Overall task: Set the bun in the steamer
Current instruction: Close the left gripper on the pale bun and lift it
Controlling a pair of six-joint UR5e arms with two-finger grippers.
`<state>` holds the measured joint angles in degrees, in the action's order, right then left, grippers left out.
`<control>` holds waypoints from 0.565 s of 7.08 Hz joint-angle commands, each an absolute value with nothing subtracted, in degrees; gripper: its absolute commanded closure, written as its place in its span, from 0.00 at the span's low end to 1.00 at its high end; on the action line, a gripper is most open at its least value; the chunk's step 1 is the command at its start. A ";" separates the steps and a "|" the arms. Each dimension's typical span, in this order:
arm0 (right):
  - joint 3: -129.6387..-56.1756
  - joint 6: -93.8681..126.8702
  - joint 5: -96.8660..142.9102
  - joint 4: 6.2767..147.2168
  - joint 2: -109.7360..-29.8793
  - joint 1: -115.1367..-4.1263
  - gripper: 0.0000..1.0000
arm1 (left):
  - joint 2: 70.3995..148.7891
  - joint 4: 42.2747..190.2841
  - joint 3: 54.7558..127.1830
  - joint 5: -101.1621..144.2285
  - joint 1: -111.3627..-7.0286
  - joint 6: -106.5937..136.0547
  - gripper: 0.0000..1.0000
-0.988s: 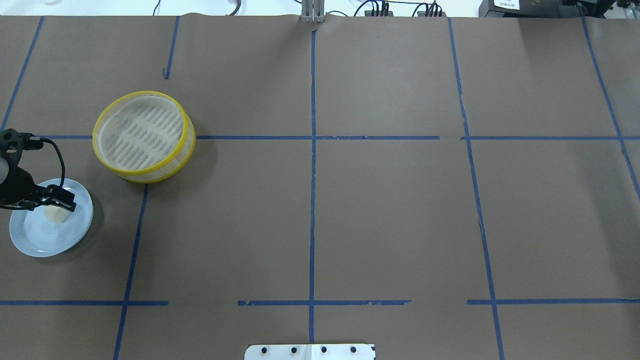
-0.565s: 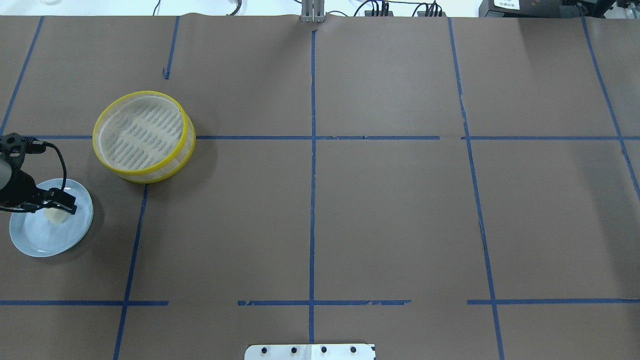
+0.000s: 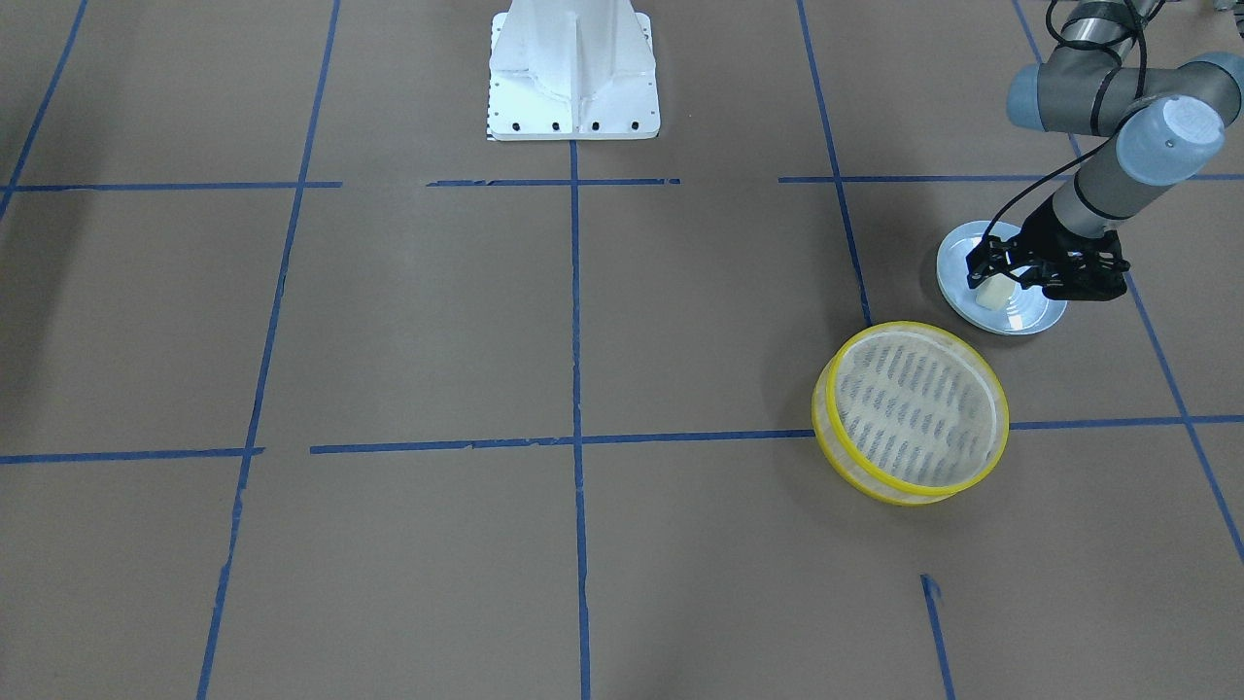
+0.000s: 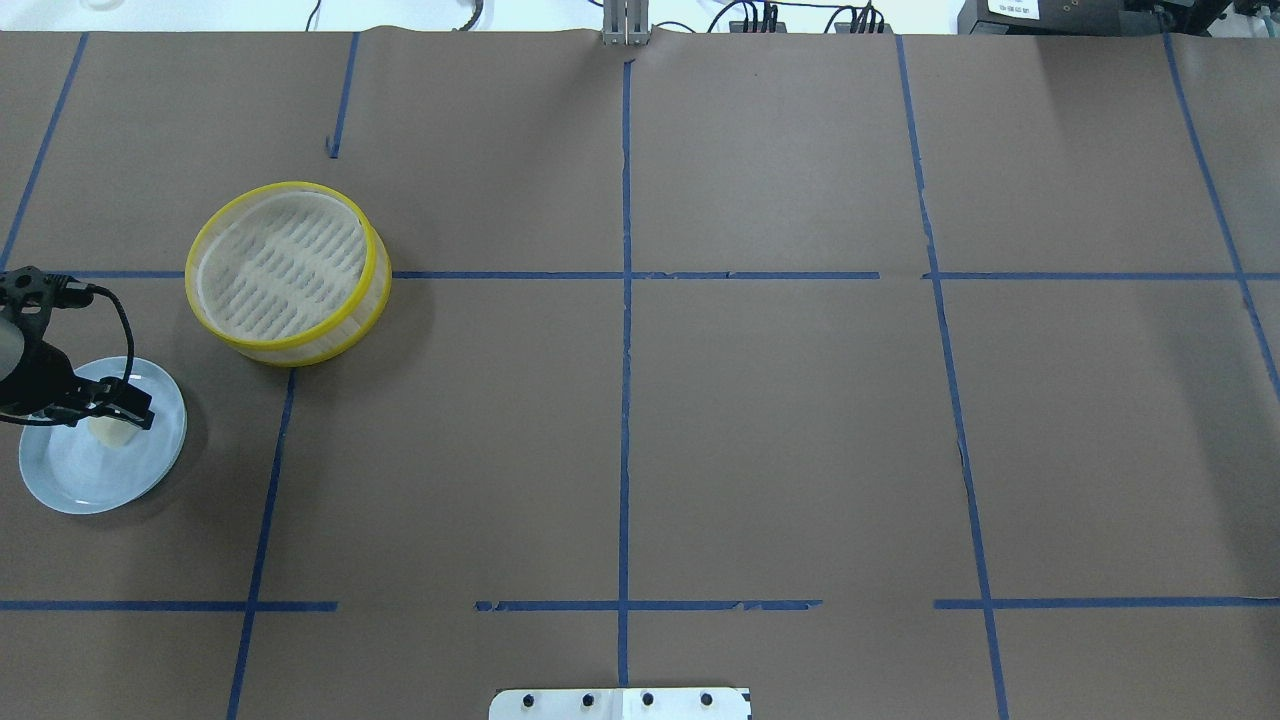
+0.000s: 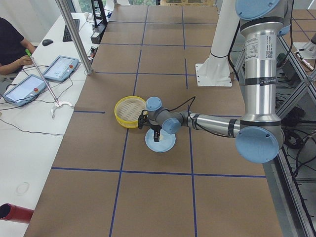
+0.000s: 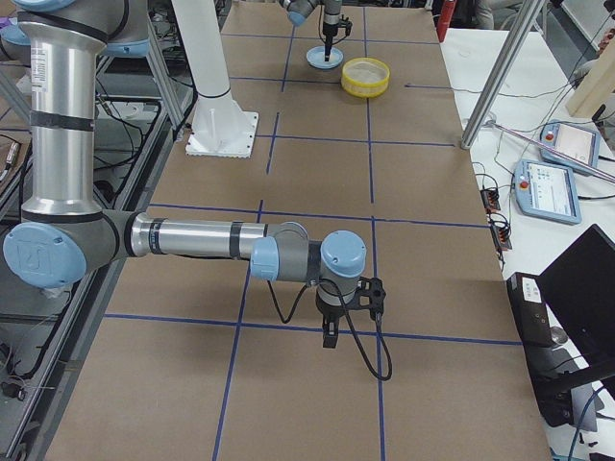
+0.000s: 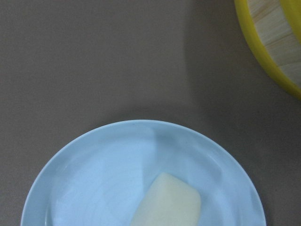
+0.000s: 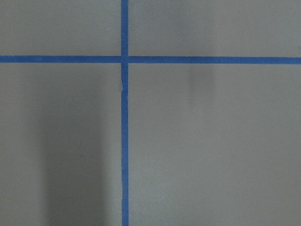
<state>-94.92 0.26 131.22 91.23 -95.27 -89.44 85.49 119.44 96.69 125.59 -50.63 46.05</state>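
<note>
The cream-white bun [image 3: 993, 295] lies on a pale blue plate [image 3: 1030, 319] at the table's left end; it also shows in the overhead view [image 4: 108, 431] and the left wrist view [image 7: 167, 202]. My left gripper [image 3: 1001, 279] hangs low over the bun with its jaws spread on either side of it, open. The yellow-rimmed steamer [image 4: 285, 270] stands empty just beyond the plate [image 4: 60, 480], and its rim shows in the left wrist view [image 7: 277, 42]. My right gripper [image 6: 330, 336] hovers over bare table far to the right; I cannot tell whether it is open.
The robot's white base mount [image 3: 573, 68] sits at the table's near-middle edge. Blue tape lines cross the brown paper. In the left side view a metal post [image 5: 74, 34] and tablets [image 5: 59, 66] stand at the operators' side.
My left gripper has sunk slightly lower over the bun on the plate. The bun, plate and steamer have not moved.
</note>
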 commanded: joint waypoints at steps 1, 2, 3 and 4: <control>-94.92 0.26 131.22 91.23 -95.27 -89.47 0.00 | 85.43 119.44 97.12 125.60 -50.62 46.14 0.54; -94.92 0.26 131.22 91.23 -95.27 -89.39 0.00 | 85.34 119.44 97.12 125.60 -50.62 46.14 0.62; -94.92 0.26 131.22 91.23 -95.27 -89.47 0.00 | 85.34 119.44 97.12 125.60 -50.71 46.14 0.68; -94.92 0.26 131.22 91.23 -95.27 -89.47 0.00 | 85.34 119.44 97.21 125.60 -50.71 46.14 0.71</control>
